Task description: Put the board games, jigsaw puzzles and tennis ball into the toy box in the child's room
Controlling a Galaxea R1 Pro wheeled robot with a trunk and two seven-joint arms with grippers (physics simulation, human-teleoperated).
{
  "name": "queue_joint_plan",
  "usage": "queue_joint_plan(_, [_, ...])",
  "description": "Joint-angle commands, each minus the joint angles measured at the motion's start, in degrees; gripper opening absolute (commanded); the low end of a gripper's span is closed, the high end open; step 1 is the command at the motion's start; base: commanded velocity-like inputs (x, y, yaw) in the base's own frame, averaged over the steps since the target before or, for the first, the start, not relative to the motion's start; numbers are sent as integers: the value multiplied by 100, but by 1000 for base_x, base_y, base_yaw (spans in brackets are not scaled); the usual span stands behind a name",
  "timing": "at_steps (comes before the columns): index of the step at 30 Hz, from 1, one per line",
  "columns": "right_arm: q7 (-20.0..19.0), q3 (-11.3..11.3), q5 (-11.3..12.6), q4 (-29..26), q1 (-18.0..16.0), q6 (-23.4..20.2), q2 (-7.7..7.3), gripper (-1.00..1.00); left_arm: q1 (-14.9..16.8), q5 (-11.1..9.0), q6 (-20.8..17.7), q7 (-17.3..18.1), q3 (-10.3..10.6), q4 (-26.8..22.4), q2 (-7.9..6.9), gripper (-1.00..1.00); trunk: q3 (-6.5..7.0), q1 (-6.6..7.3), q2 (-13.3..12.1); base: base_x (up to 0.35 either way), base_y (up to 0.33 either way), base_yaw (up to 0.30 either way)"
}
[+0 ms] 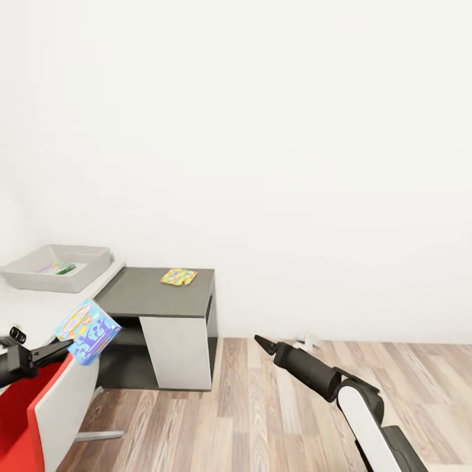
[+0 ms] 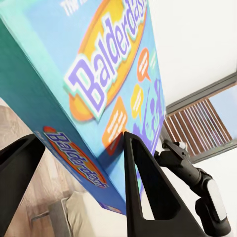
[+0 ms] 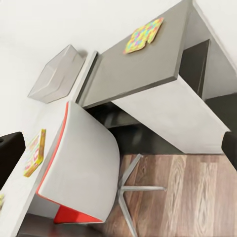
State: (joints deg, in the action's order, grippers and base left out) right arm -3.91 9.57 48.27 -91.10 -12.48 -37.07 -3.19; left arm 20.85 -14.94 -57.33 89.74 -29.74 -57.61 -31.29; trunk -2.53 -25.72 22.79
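1. The left gripper (image 2: 79, 163) has its two black fingers (image 2: 143, 182) clamped across the edge of a blue board game (image 2: 98, 84).
2. The box's face reads "Balderdash" (orange oval, purple letters).
3. Beyond it are the right arm (image 2: 197, 180), a white wall (image 2: 197, 44) and wood plank floor (image 2: 195, 126).

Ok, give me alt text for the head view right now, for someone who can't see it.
The left gripper holds a blue Balderdash board game above the red-and-white chair, near the toy box on the table. A jigsaw puzzle lies on the dark grey unit.
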Motion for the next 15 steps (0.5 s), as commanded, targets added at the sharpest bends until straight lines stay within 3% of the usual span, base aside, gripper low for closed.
queue_joint_plan(1, [-13,0,-8,-4,-4,-19,-2,100,7,0,-59,26,-1,-1,0,-100,-11,-6,13,253,1,278])
queue_joint_plan(15, [-13,1,-9,-4,1,-19,-3,100,7,0,-59,26,-14,-3,9,-100,11,-6,13,302,0,271])
